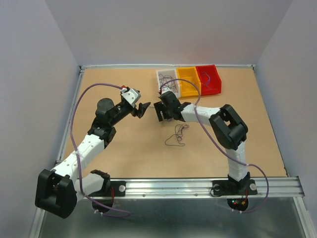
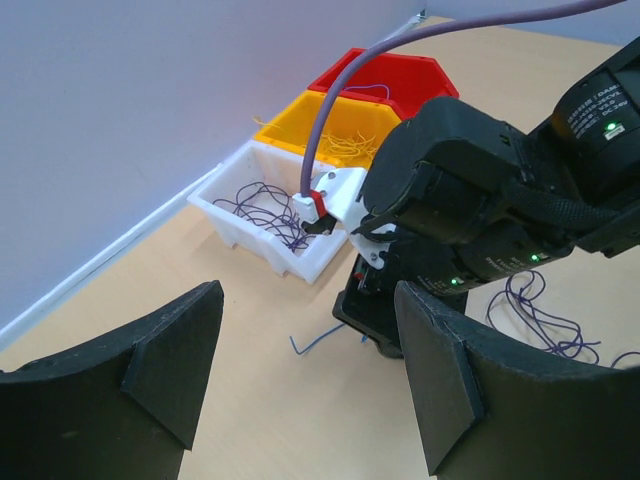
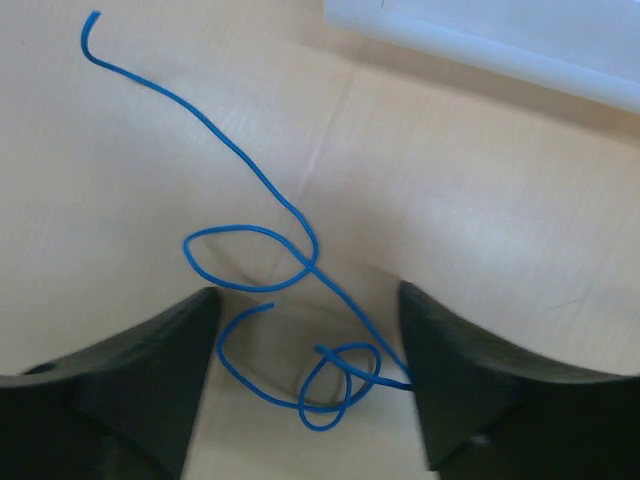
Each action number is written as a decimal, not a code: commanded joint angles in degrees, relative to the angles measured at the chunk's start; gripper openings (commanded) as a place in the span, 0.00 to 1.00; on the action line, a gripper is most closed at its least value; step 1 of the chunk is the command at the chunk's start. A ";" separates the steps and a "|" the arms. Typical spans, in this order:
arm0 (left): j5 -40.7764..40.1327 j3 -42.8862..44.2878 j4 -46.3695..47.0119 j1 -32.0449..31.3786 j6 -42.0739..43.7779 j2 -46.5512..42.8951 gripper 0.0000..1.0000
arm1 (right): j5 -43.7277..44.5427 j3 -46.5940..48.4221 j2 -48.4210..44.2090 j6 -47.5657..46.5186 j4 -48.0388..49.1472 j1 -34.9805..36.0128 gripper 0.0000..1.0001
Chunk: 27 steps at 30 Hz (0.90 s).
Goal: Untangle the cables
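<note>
A thin blue curly wire (image 3: 290,250) lies in loops on the table, between the open fingers of my right gripper (image 3: 310,375); one strand touches the right finger (image 3: 470,380). Its free end (image 2: 318,340) sticks out from under the right gripper in the left wrist view. A dark purple wire (image 1: 177,135) lies loose on the table just in front of the right gripper (image 1: 161,113); it also shows in the left wrist view (image 2: 540,318). My left gripper (image 1: 143,109) is open and empty, facing the right gripper from the left, a little apart (image 2: 300,375).
Three bins stand in a row at the back: a white one (image 1: 161,74) holding dark purple wires, a yellow one (image 1: 187,72) holding yellow wires, and a red one (image 1: 207,68) holding a wire. Walls enclose the table on three sides.
</note>
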 commanded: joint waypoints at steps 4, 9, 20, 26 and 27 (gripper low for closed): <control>0.44 -0.25 3.67 0.12 -0.52 -1.29 0.81 | 6.19 3.63 4.15 2.73 -4.11 0.84 0.32; 0.79 -0.25 3.67 0.12 -0.43 -1.12 0.81 | 6.89 2.40 0.73 2.30 -4.03 0.84 0.00; 0.88 -0.34 3.67 0.20 -0.26 -1.38 0.81 | 2.15 -1.29 -14.65 1.68 -3.06 -7.05 0.00; 1.14 -0.34 3.67 0.12 -0.35 -1.47 0.81 | -1.72 0.46 -19.93 2.99 -2.97 -17.25 0.01; 1.06 -0.42 3.67 0.20 -0.26 -1.56 0.81 | -1.99 0.81 -20.20 3.78 -2.97 -18.57 0.01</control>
